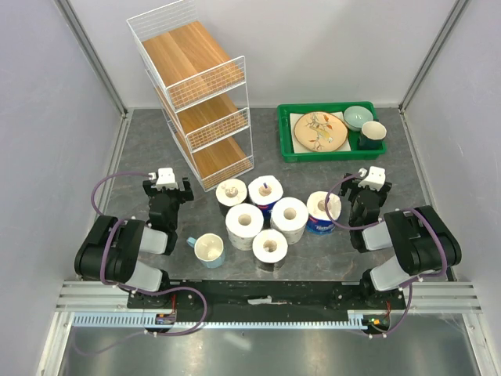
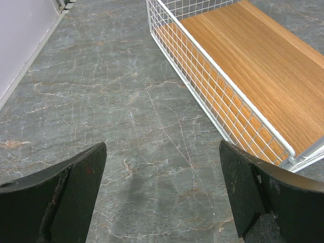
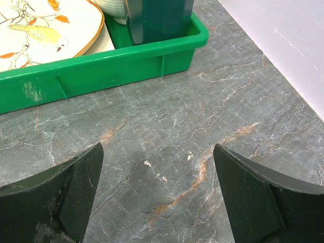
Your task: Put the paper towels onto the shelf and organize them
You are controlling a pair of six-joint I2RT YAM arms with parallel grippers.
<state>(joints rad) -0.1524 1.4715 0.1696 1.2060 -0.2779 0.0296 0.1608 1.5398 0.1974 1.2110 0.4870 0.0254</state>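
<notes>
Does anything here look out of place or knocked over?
Only the pale cup with a blue handle: it stands by the paper towels, while other dishes sit in the green tray. Nothing looks spilled.

White wire-mesh shelf (image 1: 200,102), wood-grain boards; grey veined stone-look table (image 2: 101,101); green plastic tray (image 3: 101,66).

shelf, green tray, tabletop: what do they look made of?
Shelf: thin white wire mesh, probably coated metal; boards light brown with straight grain, wood or wood-look laminate, satin sheen.
Green tray: likely moulded plastic; uniform colour, rounded rim, pale scuff on the wall, slight gloss.
Tabletop: dark grey marbled surface with pale and rusty veins; stone or printed laminate, cannot tell.
</notes>
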